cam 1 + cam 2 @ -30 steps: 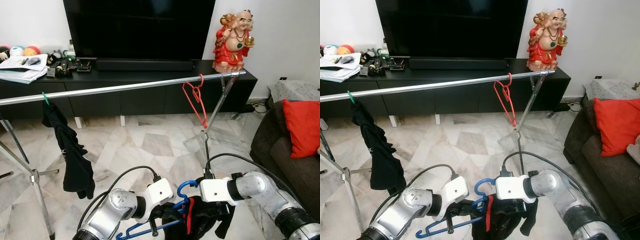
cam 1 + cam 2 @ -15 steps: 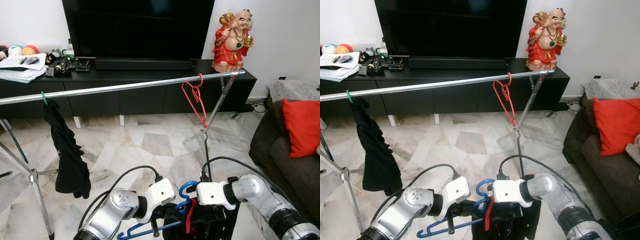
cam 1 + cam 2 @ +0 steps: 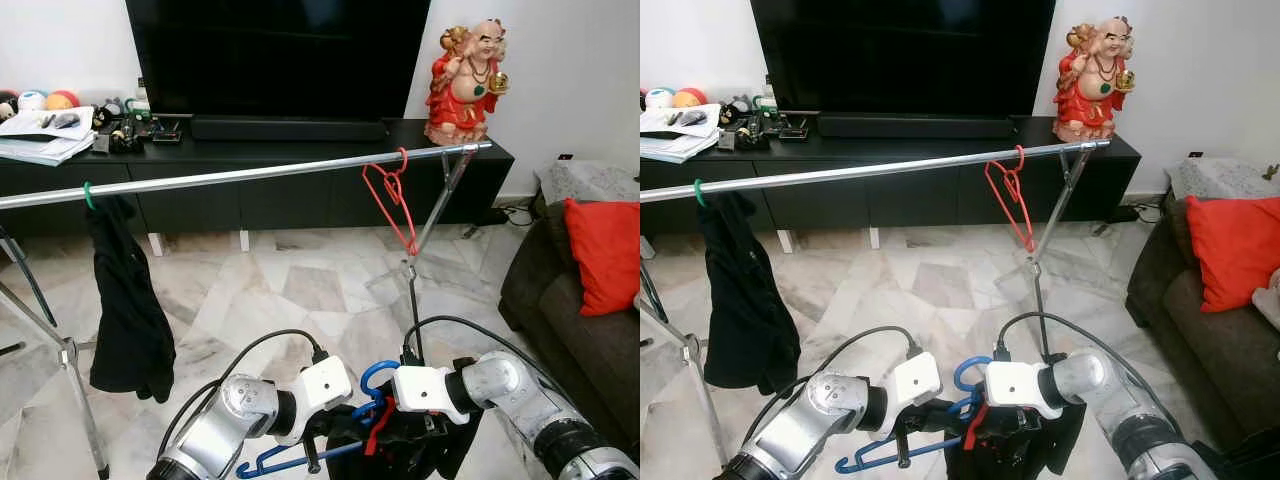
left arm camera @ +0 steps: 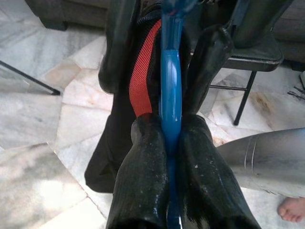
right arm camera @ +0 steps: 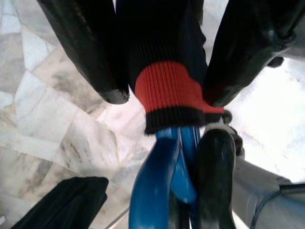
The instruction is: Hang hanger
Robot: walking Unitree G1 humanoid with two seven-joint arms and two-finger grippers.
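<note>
Long silver clothes rail (image 3: 250,173) carries a hanging black garment (image 3: 128,310) and a red wire hanger (image 3: 392,200). Black garment with red collar (image 5: 164,71) sits on the blue plastic hanger (image 3: 345,432), low between both arms. Left gripper (image 4: 170,143) pinches hanger; right gripper (image 5: 164,98) straddles collar, fingers spread. Rail garment has swung since earlier.

The hanger (image 4: 170,90) is bright blue, and the garment (image 5: 164,57) on it is black with a red ribbed collar. Another hanger (image 3: 391,200) on the silver rail (image 3: 240,176) is red.
</note>
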